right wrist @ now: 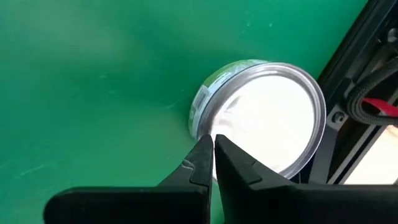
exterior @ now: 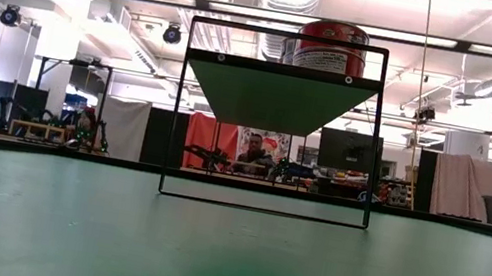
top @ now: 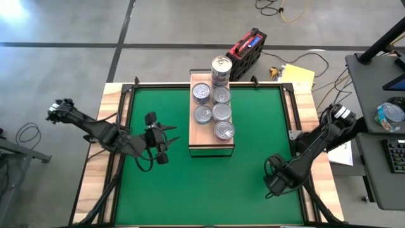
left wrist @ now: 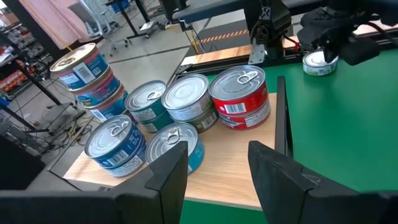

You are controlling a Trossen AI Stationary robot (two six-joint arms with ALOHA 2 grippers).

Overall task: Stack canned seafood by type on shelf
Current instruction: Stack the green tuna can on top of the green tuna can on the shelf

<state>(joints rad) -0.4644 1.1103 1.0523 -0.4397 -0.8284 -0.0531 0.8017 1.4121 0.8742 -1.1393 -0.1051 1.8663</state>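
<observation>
Several round flat metal tins on light-wood shelf ahead of left hand, fingers apart. Right hand fingers together, touching green-labelled silver tin.

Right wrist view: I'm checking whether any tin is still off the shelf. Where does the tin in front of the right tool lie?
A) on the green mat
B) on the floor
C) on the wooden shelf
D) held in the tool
A: the tin lies on the green mat, beyond the shut right tool.

Overhead and level views share the shelf.
</observation>
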